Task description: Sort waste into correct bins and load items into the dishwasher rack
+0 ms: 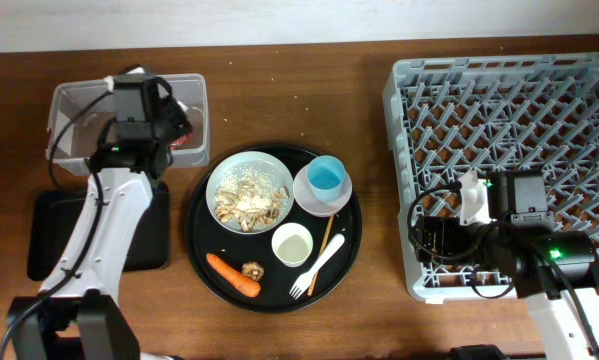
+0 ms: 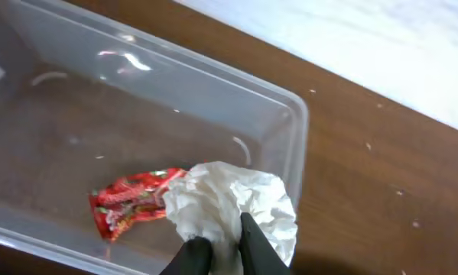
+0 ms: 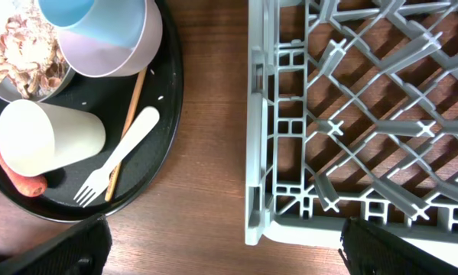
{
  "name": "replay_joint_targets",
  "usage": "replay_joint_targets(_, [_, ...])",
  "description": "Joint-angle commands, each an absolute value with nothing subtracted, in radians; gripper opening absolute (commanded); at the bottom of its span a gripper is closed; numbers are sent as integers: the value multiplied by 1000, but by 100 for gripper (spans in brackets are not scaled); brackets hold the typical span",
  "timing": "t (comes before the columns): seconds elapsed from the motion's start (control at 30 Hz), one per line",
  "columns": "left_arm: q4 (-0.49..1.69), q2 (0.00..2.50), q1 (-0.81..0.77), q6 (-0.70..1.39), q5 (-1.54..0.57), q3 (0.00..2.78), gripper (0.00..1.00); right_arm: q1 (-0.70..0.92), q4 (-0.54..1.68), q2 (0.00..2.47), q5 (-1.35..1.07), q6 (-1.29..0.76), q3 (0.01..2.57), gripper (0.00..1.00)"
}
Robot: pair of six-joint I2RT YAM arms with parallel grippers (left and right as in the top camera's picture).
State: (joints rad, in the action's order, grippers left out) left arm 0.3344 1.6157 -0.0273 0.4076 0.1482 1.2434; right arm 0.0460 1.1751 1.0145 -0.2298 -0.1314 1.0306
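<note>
My left gripper (image 2: 227,248) is shut on the crumpled white tissue (image 2: 229,200) over the right end of the clear tub (image 2: 297,122), where the red wrapper (image 2: 129,200) lies. In the overhead view this gripper (image 1: 174,125) is above the tub (image 1: 74,100). The round black tray (image 1: 201,255) holds the pale bowl (image 1: 249,190) with beige scraps, the blue cup (image 1: 326,178) in the lilac cup, the small white cup (image 1: 292,243), fork (image 1: 317,268), chopstick (image 1: 326,240), carrot (image 1: 232,275) and brown lump (image 1: 252,270). My right gripper (image 3: 227,248) is open above the grey rack (image 1: 509,150).
The shallow black rectangular tray (image 1: 49,235) lies at the front left, partly under my left arm. The right wrist view shows the rack's corner (image 3: 263,221) and bare wood between it and the round tray (image 3: 167,99).
</note>
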Motion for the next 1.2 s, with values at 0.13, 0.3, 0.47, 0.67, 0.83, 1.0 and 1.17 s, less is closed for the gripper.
replay_joint_targets(0.13, [279, 1733, 9, 236, 154, 1251, 63, 52, 1175, 1011, -232, -129, 1048, 99])
replay_joint_targets(0.3, [352, 1608, -113, 203, 28, 1252, 60, 52, 1175, 1011, -231, -129, 1048, 99])
replay_joint_targets(0.47, [514, 1615, -429, 203, -154, 1252, 63, 52, 1192, 1011, -220, -135, 1048, 99])
replay_joint_targets(0.67, [432, 1747, -519, 212, -190, 1252, 59, 51, 1239, 1011, -182, -147, 1048, 99])
replay_joint_targets(0.83, [391, 1838, -519, 221, -184, 1252, 58, 51, 1240, 1011, -171, -139, 1048, 99])
replay_joint_targets(1.0, [400, 1870, -519, 223, -192, 1252, 17, 51, 1246, 1011, -171, -139, 1048, 99])
replay_joint_targets(1.17, [424, 1799, -471, 222, -196, 1252, 0, 51, 1246, 1011, -171, -136, 1048, 99])
